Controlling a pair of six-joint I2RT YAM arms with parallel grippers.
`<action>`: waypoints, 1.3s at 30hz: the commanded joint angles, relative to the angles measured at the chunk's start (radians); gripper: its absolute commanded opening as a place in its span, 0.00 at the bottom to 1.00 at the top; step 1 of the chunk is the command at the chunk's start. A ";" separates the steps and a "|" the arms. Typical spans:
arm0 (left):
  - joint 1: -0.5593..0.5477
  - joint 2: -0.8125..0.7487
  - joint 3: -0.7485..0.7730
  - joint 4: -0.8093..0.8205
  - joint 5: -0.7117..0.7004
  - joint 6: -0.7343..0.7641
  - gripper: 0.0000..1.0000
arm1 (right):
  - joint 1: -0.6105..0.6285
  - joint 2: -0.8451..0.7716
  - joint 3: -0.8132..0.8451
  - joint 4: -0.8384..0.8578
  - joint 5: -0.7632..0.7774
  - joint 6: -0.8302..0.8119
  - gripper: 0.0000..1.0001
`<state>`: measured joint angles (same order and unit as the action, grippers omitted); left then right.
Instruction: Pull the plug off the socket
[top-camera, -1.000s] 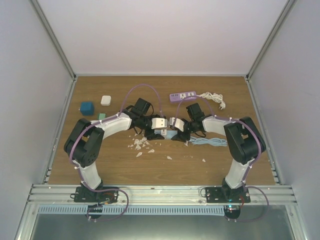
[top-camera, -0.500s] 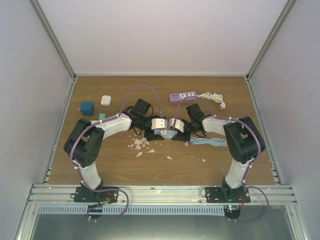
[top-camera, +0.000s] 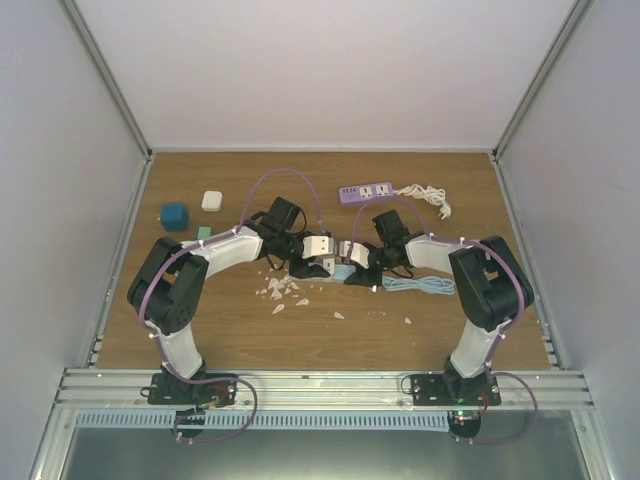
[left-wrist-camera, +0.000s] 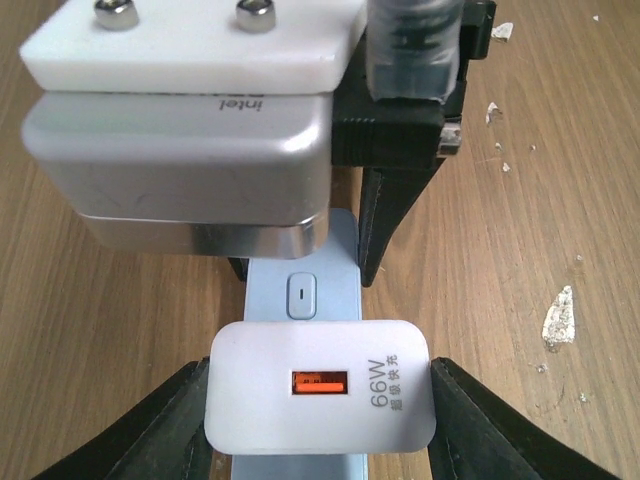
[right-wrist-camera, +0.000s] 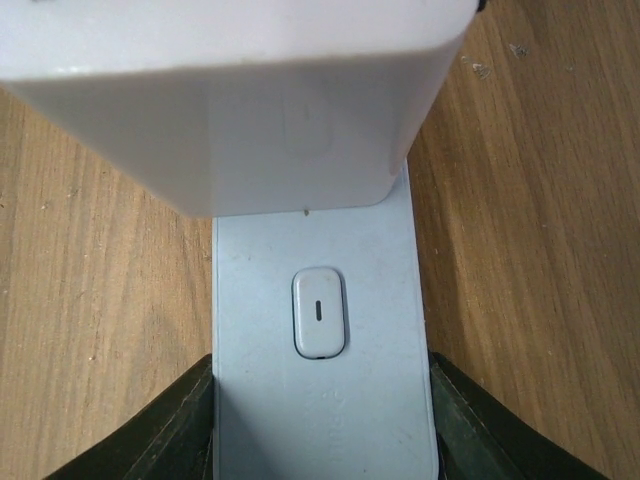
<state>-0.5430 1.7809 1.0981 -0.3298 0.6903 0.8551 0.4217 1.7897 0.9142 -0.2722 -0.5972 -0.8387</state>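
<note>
A white 66W charger plug (left-wrist-camera: 320, 386) with an orange USB port sits in a light blue power strip (left-wrist-camera: 305, 260) on the wooden table. My left gripper (left-wrist-camera: 320, 405) is shut on the plug, its black fingers (left-wrist-camera: 170, 430) pressed against both short sides. My right gripper (right-wrist-camera: 322, 420) is shut on the strip (right-wrist-camera: 320, 400), a finger on each long edge, just short of its switch (right-wrist-camera: 318, 312). The plug body (right-wrist-camera: 250, 100) fills the top of the right wrist view. In the top view both grippers meet at the strip (top-camera: 340, 270) mid-table.
A purple power strip (top-camera: 365, 192) with a white cable (top-camera: 425, 195) lies at the back. The blue strip's coiled cable (top-camera: 415, 284) lies to the right. A blue cube (top-camera: 174, 216) and a white adapter (top-camera: 211, 200) sit at the left. White scraps (top-camera: 280, 290) litter the middle.
Both grippers have just closed, on the plug and the strip. The right wrist has shifted slightly. The plug still sits in the strip.
</note>
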 joint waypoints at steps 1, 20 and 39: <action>-0.008 -0.063 0.001 0.042 0.104 0.007 0.51 | 0.003 -0.021 -0.017 -0.003 0.021 0.010 0.26; 0.012 -0.069 0.016 0.034 0.195 -0.100 0.39 | 0.003 -0.010 -0.020 -0.001 0.072 0.020 0.20; -0.015 -0.188 -0.123 0.132 0.054 0.079 0.35 | 0.006 0.018 -0.001 0.002 0.086 0.080 0.19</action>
<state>-0.5373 1.6821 1.0008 -0.2680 0.6937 0.8791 0.4435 1.7782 0.9112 -0.2691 -0.6102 -0.8135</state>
